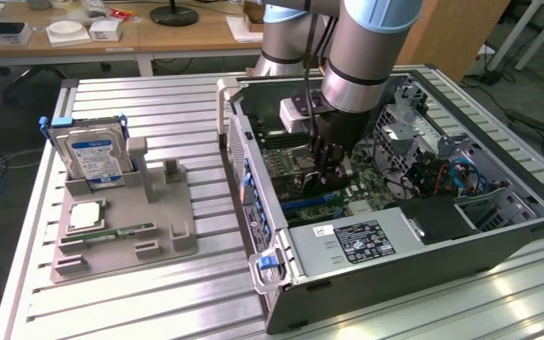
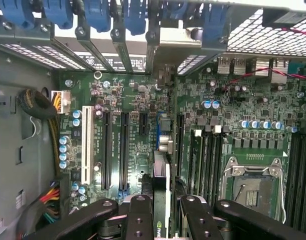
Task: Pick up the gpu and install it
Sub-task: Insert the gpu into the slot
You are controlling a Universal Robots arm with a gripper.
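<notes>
Inside the open case (image 1: 395, 262), lying on its side on the slatted table (image 1: 139, 304):

- Arm (image 1: 371, 49): reaches straight down into the case, over the board (image 2: 118, 100).
- Gripper (image 2: 165, 220): low above the board, its black fingers (image 2: 140, 215) pinching the gpu from both sides.
- Gpu (image 2: 160, 200): held edge-on between the fingers, running along the expansion slots. Its silver bracket points at the rear wall of the case, and a blue connector sits just behind the bracket. I cannot tell whether its edge is seated in a slot.
- Power supply (image 1: 357, 241): silver box with a black label, at the near end of the case.
- Holder (image 1: 121, 241): grey tray beside the case, on the exterior view's left.
- Hard drive (image 1: 94, 152): blue label, standing upright at the holder's far end.
- CPU (image 1: 83, 214): lying flat on the holder.
- RAM stick (image 1: 111, 232): lying just beside the CPU.
</notes>
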